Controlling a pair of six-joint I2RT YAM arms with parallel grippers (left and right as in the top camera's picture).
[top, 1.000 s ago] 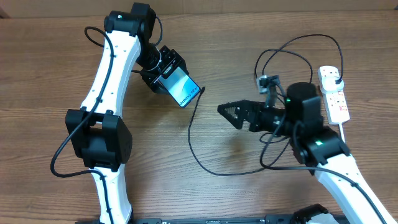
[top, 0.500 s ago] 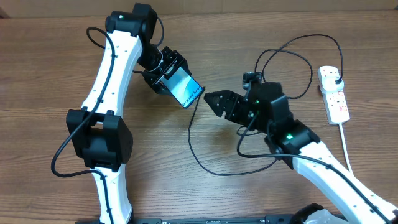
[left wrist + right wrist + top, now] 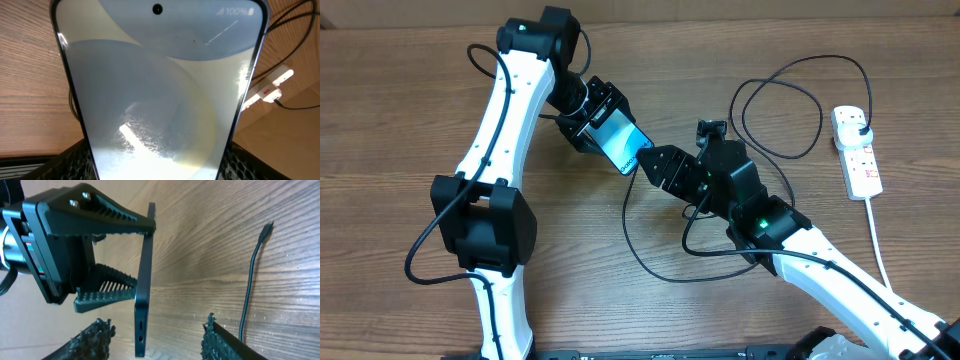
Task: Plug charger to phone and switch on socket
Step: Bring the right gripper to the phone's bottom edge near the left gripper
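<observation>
My left gripper (image 3: 598,124) is shut on the phone (image 3: 621,144), holding it above the table by its long edges. The bright screen (image 3: 160,95) fills the left wrist view. My right gripper (image 3: 652,160) stands open at the phone's lower end. In the right wrist view the phone's dark edge (image 3: 144,285) with its port hangs between the right fingers (image 3: 95,340), a gap on each side. The charger's black cable (image 3: 624,215) loops over the table, its connector tip (image 3: 268,226) lying loose on the wood. The white socket (image 3: 857,150) sits at the far right.
A white plug (image 3: 861,123) sits in the socket's far end. The socket's thick white cord (image 3: 880,250) trails toward the front right. Cable loops (image 3: 790,90) lie behind the right arm. The socket (image 3: 267,87) also shows past the phone in the left wrist view.
My right arm has swung left across the table to the phone's lower end, its jaws narrowing. The left gripper has carried the phone slightly right.
</observation>
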